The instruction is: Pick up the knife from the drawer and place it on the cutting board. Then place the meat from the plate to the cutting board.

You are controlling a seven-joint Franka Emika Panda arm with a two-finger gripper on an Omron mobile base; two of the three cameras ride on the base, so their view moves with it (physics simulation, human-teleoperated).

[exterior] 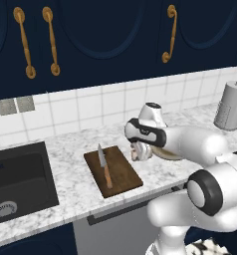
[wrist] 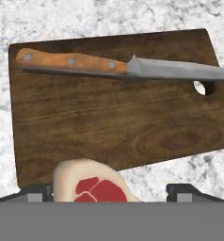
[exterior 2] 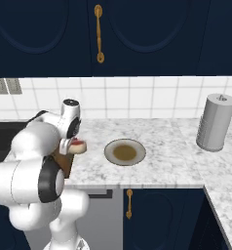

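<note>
Even flat lighting (soft, slightly pixelated)

Home kitchen, rendered. Navy cupboard doors [exterior: 90,30] with long gold handles [exterior: 52,41] hang above a white tiled wall [exterior: 90,107]. Marble-patterned bench [exterior: 65,164] with a dark sink [exterior: 21,182] set in at its left end. Wall sockets [exterior: 16,105] over the sink; paper towel roll [exterior 2: 214,122] near the right corner.
</note>
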